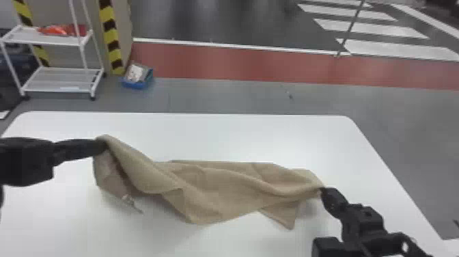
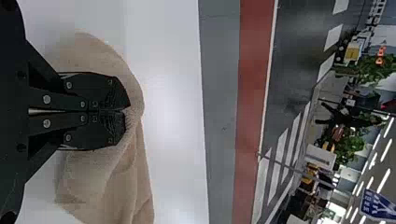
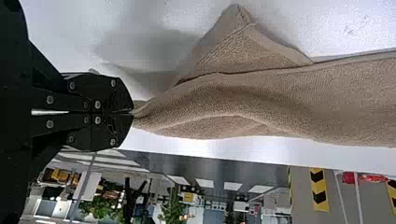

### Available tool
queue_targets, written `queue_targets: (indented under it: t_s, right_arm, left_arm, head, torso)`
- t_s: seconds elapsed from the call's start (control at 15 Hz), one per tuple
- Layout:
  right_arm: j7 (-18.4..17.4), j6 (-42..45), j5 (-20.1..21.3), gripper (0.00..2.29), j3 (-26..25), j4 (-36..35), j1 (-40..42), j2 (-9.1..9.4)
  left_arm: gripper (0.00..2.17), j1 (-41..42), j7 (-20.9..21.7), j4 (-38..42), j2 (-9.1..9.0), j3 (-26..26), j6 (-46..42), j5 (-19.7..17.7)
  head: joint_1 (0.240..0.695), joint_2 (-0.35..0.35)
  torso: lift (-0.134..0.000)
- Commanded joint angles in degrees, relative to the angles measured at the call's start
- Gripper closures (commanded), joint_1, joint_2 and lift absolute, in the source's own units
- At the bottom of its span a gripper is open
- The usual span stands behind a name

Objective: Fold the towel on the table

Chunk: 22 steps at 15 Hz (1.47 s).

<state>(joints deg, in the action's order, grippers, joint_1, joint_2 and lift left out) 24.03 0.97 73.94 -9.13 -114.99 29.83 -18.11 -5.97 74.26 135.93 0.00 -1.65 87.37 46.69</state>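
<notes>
While whitish stuff [image 1: 136, 72] was held in a blue bin [image 1: 134, 84], the kinda rumpled towel [image 1: 218, 191] was pinched by left gripper [image 1: 101, 146] and right gripper [image 1: 323, 191].

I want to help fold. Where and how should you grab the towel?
I'd pinch the towel at both ends, one from each side, like the left end effector and right end effector here. It's long, floppy and wrinkled, so one grip alone might bunch it.
</notes>
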Motion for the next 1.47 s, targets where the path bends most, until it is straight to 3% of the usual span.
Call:
queue_targets:
  t_s: [0.0, 0.13, 0.2, 0.33, 0.4, 0.6, 0.73, 0.93, 1.13, 1.4]
  right_arm:
    - [0.6, 0.3, 0.2, 1.66, 0.5, -0.4, 0.1, 0.27]
    - [0.6, 0.3, 0.2, 1.66, 0.5, -0.8, 0.6, 0.27]
    - [0.6, 0.3, 0.2, 1.66, 0.2, -0.9, 0.8, 0.27]
    - [0.6, 0.3, 0.2, 1.66, -0.1, -0.8, 0.8, 0.27]
    - [0.6, 0.3, 0.1, 1.66, -0.1, -0.6, 0.8, 0.27]
    - [0.6, 0.3, 0.0, 1.66, 0.3, -0.4, 0.8, 0.27]
    - [0.6, 0.1, 0.0, 1.66, 0.4, -0.2, 0.8, 0.27]
    - [0.5, 0.1, 0.0, 1.66, 0.4, 0.6, 0.8, 0.27]
    - [0.5, 0.1, -0.1, 1.66, 0.5, 0.8, 0.8, 0.27]
    - [0.5, 0.1, -0.1, 1.66, 0.3, 1.3, 0.7, 0.27]
  left_arm:
    - [1.98, -6.4, 0.0, -11.5, -0.15, 5.8, 1.5, 5.9]
    - [1.64, -10.0, 0.1, -23.6, -0.15, 9.6, 1.5, 13.0]
    - [1.23, -10.6, -2.4, -27.1, -0.15, 10.5, 1.7, 13.8]
    - [0.54, -9.4, -10.0, -27.3, -0.15, 10.7, 2.7, 11.7]
    - [0.00, -8.8, -10.7, -26.9, -0.15, 10.9, 2.7, 12.3]
    - [0.01, -1.5, -25.1, -17.9, -0.15, 11.8, 0.3, 9.6]
    - [0.02, 2.2, -29.4, -11.7, -0.15, 10.0, -0.4, 7.6]
    - [0.03, 10.5, -32.3, -3.7, -0.15, 6.9, -3.6, 3.1]
    - [0.04, 17.4, -38.0, -0.9, -0.15, 4.6, -9.9, 0.7]
    - [0.21, 23.9, -38.3, 1.1, -0.15, 2.6, -24.8, -3.4]
  head:
    - [0.695, -0.176]
    - [0.695, -0.181]
    - [0.695, -0.181]
    - [0.695, -0.170]
    - [0.695, -0.146]
    - [0.695, -0.134]
    - [0.695, -0.101]
    - [0.695, -0.084]
    - [0.695, -0.070]
    - [0.695, -0.053]
  torso:
    - [-0.124]
    - [-0.124]
    - [-0.124]
    - [-0.124]
    - [-0.124]
    - [-0.124]
    - [-0.124]
    - [-0.124]
    - [-0.124]
    - [-0.124]
